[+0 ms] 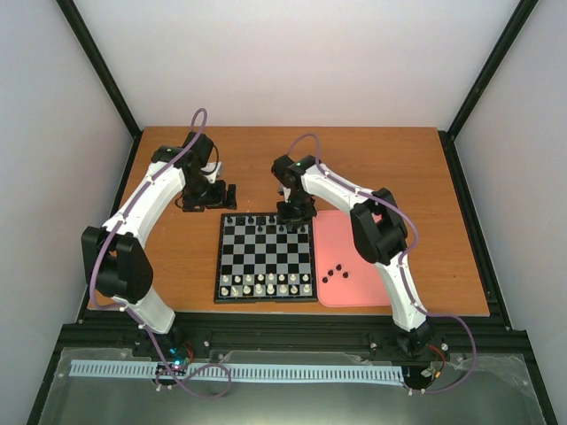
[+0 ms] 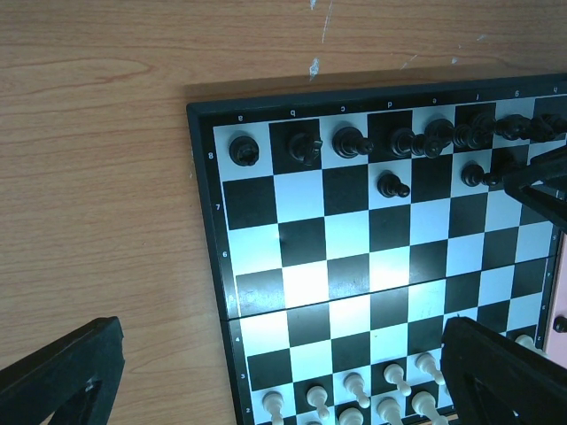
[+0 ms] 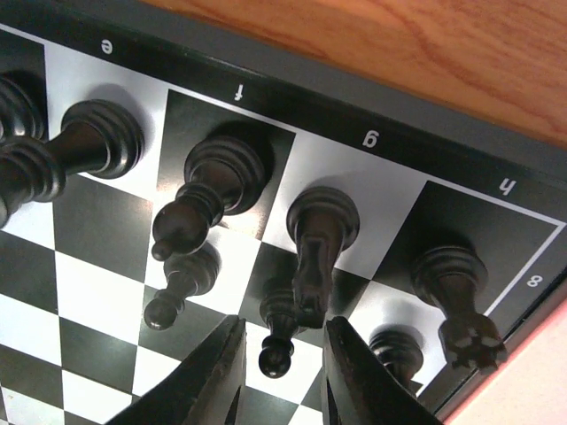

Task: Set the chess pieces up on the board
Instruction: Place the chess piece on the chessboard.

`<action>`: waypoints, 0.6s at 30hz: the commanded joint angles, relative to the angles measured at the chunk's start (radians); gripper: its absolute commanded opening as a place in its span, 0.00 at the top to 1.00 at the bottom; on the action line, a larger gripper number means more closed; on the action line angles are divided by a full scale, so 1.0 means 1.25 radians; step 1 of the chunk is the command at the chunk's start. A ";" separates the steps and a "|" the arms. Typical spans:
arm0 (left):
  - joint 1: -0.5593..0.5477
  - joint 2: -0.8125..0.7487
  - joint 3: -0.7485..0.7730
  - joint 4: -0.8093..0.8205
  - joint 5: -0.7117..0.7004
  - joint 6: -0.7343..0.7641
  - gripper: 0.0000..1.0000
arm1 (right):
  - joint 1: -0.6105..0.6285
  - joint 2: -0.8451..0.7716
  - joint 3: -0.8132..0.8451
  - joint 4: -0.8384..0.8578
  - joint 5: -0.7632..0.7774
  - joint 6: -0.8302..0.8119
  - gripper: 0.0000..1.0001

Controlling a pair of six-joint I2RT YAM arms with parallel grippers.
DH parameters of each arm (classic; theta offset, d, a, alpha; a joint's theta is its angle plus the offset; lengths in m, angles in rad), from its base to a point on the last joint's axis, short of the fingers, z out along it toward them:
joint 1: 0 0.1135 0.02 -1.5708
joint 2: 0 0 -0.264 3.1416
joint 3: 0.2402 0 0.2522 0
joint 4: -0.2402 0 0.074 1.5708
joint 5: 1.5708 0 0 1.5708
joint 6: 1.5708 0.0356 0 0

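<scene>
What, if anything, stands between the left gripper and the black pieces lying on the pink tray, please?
The board lies between them, white pieces standing along its near rows. The left gripper hangs off its far left corner; the chess pieces lie on the pink tray past its right edge.

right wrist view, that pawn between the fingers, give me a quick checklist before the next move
1. Right hand open, straddling the pawn without gripping it: ok.
2. Pawn upright on the board: ok. Centred on its square: cannot tell.
3. Finger clear of the neighbouring pawn: cannot tell, that pawn is partly hidden.
4. Knight just beyond the pawn standing upright: ok.
5. Left hand open and empty: ok.
6. All black pieces on the board: not ok, several sit on the pink tray.
</scene>
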 commanded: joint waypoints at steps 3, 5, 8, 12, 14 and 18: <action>0.005 -0.001 0.010 0.003 0.004 0.009 0.00 | 0.008 -0.010 0.021 -0.002 -0.004 -0.004 0.74; 0.005 -0.003 0.010 0.003 0.004 0.010 0.00 | 0.009 -0.030 0.022 0.001 -0.013 -0.006 0.73; 0.005 -0.004 0.012 0.002 0.002 0.009 0.00 | 0.010 -0.070 0.026 -0.012 -0.021 -0.008 0.71; 0.005 -0.005 0.014 0.000 0.003 0.009 0.00 | 0.013 -0.143 0.012 -0.041 -0.020 -0.013 0.69; 0.005 -0.005 0.014 0.001 0.002 0.009 0.00 | 0.013 -0.190 -0.016 -0.056 0.000 -0.010 0.68; 0.005 -0.004 0.017 -0.001 0.004 0.008 0.00 | 0.006 -0.307 -0.155 -0.051 0.041 0.003 0.65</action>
